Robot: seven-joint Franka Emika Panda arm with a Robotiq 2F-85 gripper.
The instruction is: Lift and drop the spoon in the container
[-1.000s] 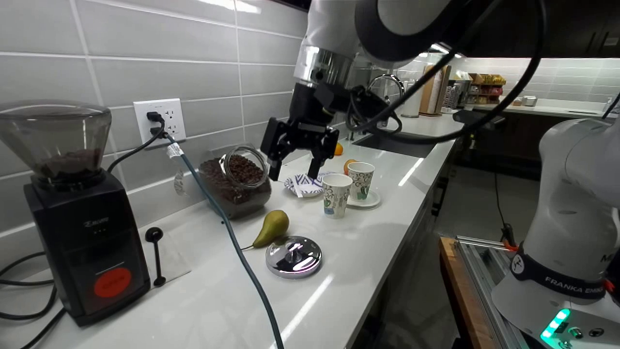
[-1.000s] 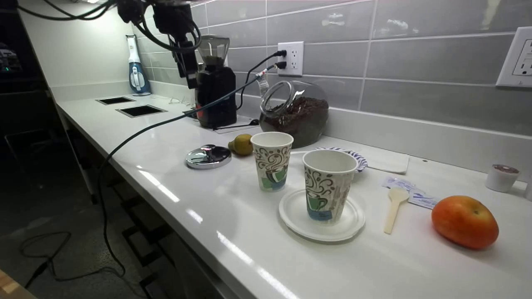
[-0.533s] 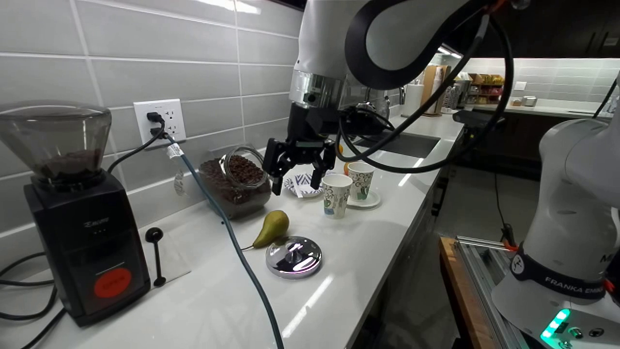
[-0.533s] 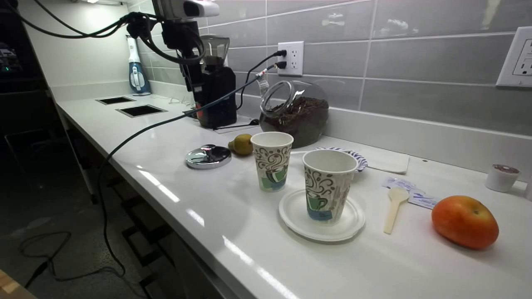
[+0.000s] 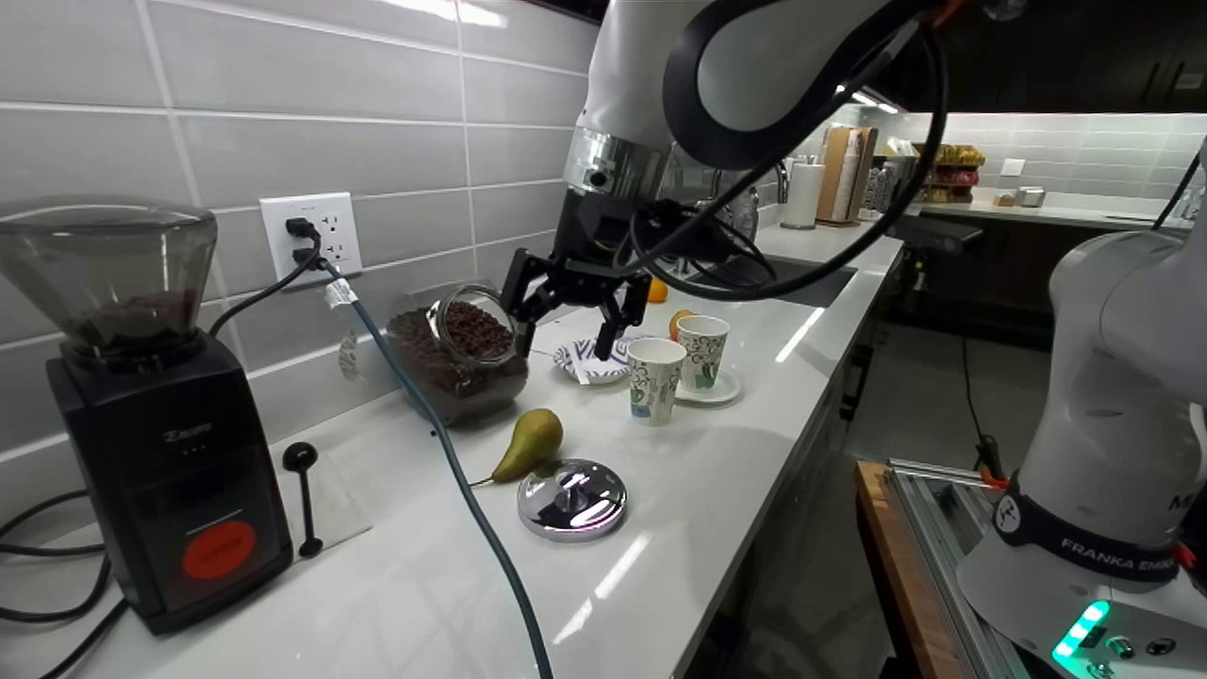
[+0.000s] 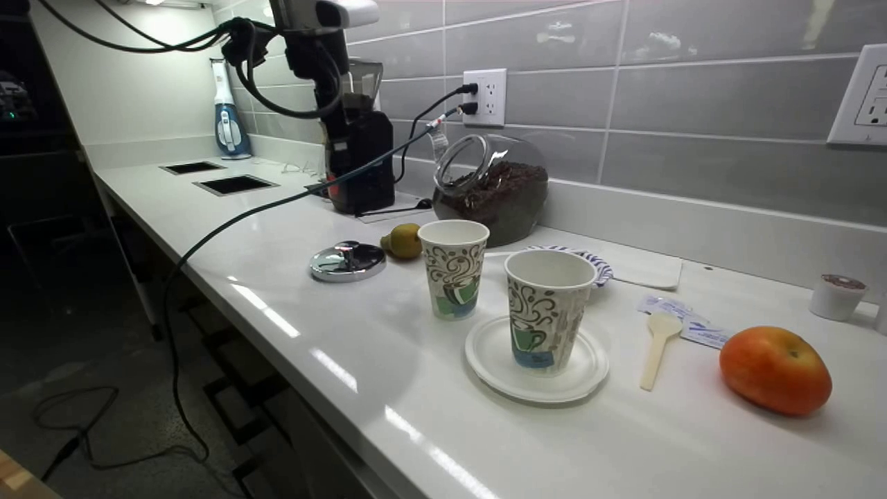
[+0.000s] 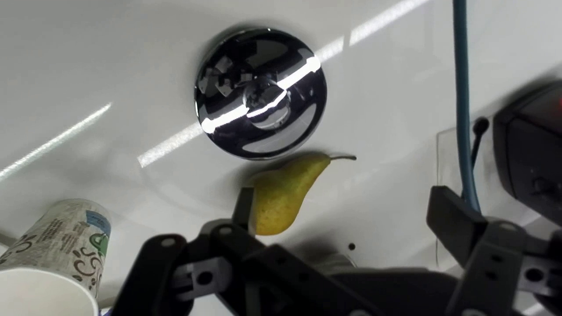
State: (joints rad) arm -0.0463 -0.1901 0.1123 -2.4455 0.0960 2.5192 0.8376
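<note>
My gripper [image 5: 563, 344] is open with nothing between its fingers, held above the counter near the jar. In the wrist view the gripper [image 7: 347, 210] has its fingers wide apart, one overlapping the pear in the picture. A pale spoon [image 6: 660, 346] lies on the counter in an exterior view, far from the gripper. A black scoop [image 5: 305, 500] lies beside the grinder. Possible containers are a paper cup [image 6: 454, 270], a second paper cup [image 6: 547, 312] on a white plate, and a glass jar of beans [image 5: 462, 368] tipped on its side. Which one is meant is unclear.
A pear [image 5: 530, 445] and a shiny round lid [image 5: 572, 500] lie in front of the jar. A blue-grey cable [image 5: 453, 453] crosses the counter beside the black grinder [image 5: 174, 453]. A patterned bowl [image 5: 594, 360] and an orange-red fruit [image 6: 775, 371] are farther along.
The gripper first came down, then rose slightly and shifted toward the tiled wall. It stays open. The objects on the counter have not moved.
</note>
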